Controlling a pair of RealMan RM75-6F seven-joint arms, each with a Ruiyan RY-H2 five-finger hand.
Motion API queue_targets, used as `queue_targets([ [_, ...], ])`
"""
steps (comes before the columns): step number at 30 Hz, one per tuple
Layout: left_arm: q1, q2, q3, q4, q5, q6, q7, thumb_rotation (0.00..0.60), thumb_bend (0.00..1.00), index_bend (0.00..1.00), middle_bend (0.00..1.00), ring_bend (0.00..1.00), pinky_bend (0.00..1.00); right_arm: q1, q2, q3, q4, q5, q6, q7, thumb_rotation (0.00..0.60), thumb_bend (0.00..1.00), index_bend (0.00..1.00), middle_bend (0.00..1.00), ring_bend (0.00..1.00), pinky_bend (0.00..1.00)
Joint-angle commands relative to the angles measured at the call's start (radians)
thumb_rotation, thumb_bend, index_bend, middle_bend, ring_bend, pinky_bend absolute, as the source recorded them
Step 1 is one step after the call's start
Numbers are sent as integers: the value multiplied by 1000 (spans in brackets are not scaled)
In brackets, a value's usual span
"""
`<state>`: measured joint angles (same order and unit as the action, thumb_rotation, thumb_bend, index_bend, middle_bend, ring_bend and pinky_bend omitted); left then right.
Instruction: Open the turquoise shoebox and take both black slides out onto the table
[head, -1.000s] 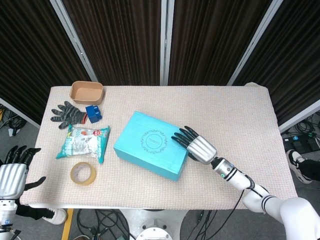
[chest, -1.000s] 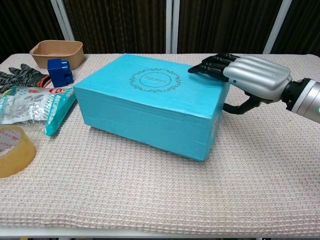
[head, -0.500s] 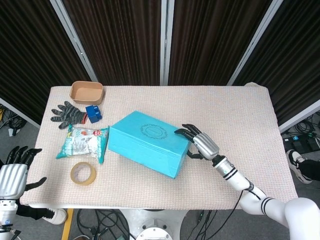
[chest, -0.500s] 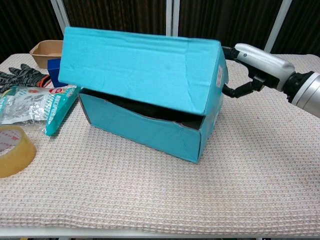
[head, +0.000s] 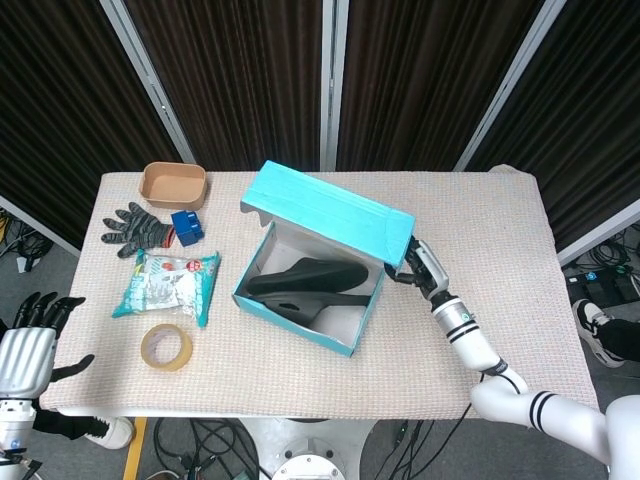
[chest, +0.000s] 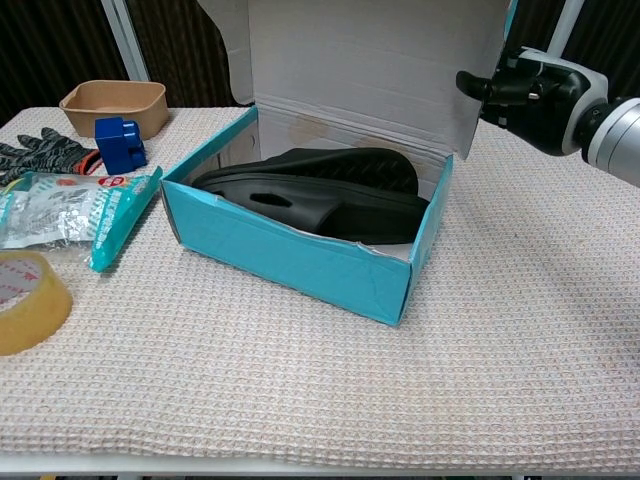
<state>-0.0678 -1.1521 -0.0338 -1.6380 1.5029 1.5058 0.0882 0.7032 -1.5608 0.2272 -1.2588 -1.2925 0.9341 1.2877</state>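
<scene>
Now lid (head: 330, 215) swung upright from flat | my right hand (chest: 525, 90) grips its edge | left hand (head: 28, 345) idle, fingers apart | slides (chest: 320, 190) exposed inside shoebox (chest: 300, 255) on counter (chest: 400, 400) | pull them next.

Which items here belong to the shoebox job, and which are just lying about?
Part of the job:
- turquoise cardboard shoebox, lid raised
- black rubber slides inside it
- right hand at the lid's edge

Lying about:
- tan paper bowl
- black knit gloves
- small blue box
- turquoise snack packet
- roll of clear tape
- left hand, idle off the table
</scene>
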Motion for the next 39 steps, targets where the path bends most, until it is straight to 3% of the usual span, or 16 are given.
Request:
queue_targets([
  [1,-2,2,2,0,-4,-9,-2,600,0,206,214,110,91,-10,-12,66,-5,104,-40,-10,600,372,0,9,0,0],
  [3,-3,7,2,-5,-5,-12,1,600,0,206,214,110,91,-16,-27,89,14,155,-26,-77,600,309,0,0,0,0],
  [6,-2,13,0,-11,4,-1,4,600,0,206,214,110,91,-24,-70,140,61,264,56,-279,600,219,0,0,0,0],
  [10,-4,15,0,-14,2,-5,5,600,0,206,214,110,91,-39,-43,159,58,281,112,-436,600,162,0,0,0,0],
  [14,-6,18,-1,-19,2,-6,10,600,0,205,214,110,91,-82,61,100,-11,149,161,-518,600,161,0,0,0,0],
  [18,-10,12,-2,-13,-2,-15,7,600,0,206,214,110,91,-129,203,38,-157,-13,216,-558,600,162,0,0,0,0],
  [22,-19,16,-3,-16,6,-21,9,600,0,206,214,110,91,-99,304,-3,-249,-138,171,-607,600,162,0,10,0,0],
  [25,-17,17,-4,-16,11,-11,7,600,0,206,214,110,91,-35,334,-19,-271,-187,83,-717,600,155,12,83,0,0],
  [32,-2,23,7,-23,12,2,6,600,0,206,214,110,91,108,277,-37,-309,-190,-115,-960,600,85,200,232,88,37],
  [39,9,25,12,-22,5,6,-3,600,0,206,214,110,91,174,114,-20,-245,-71,-152,-1223,600,26,323,316,156,102],
])
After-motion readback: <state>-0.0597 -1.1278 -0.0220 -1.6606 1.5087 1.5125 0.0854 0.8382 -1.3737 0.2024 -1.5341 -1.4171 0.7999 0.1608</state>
